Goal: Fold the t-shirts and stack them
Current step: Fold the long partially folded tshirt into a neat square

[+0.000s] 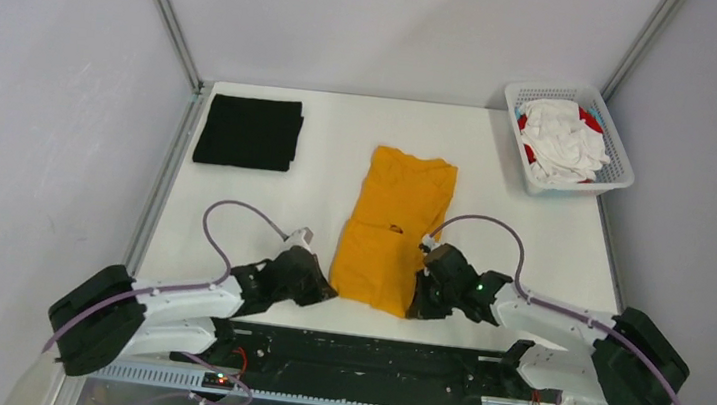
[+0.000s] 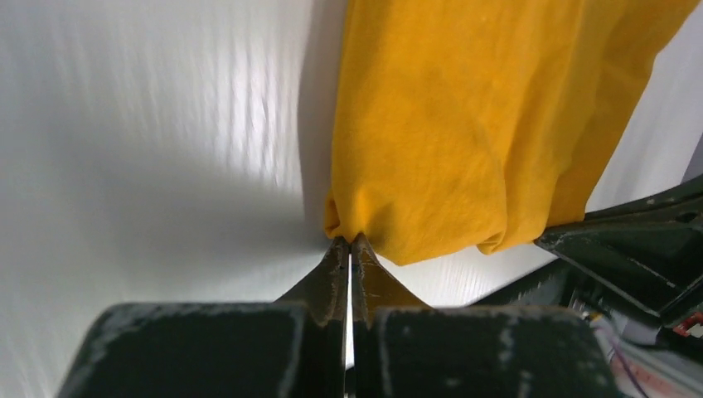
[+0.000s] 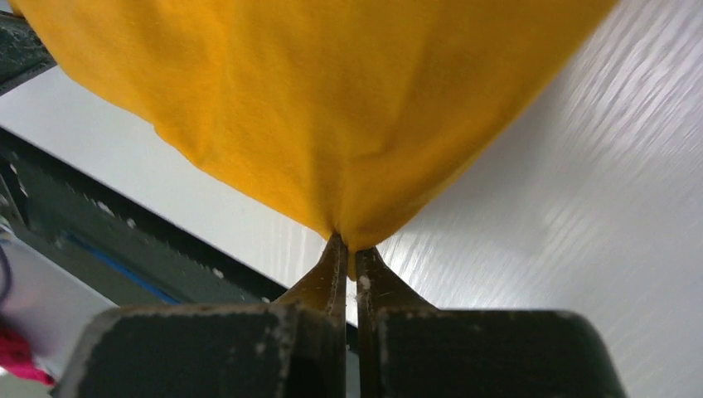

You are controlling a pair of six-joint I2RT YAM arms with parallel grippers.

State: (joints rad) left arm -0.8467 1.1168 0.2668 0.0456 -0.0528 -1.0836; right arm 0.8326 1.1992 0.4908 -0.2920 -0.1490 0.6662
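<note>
The mustard-orange t-shirt (image 1: pixel 394 226) lies lengthwise in the middle of the table, folded into a narrow strip. My left gripper (image 1: pixel 325 288) is shut on its near left corner; the left wrist view shows the cloth (image 2: pixel 464 133) pinched at the fingertips (image 2: pixel 351 242). My right gripper (image 1: pixel 416 304) is shut on the near right corner; the right wrist view shows the cloth (image 3: pixel 332 108) pinched at its tips (image 3: pixel 349 246). The near edge hangs a little above the table. A folded black t-shirt (image 1: pixel 249 132) lies at the far left. White and red shirts (image 1: pixel 562 139) are heaped in the basket.
A white plastic mesh basket (image 1: pixel 606 184) stands at the far right corner of the table. The white table (image 1: pixel 341 140) is bounded by metal frame posts and grey walls. A black rail (image 1: pixel 359 348) with cables runs along the near edge between the arm bases.
</note>
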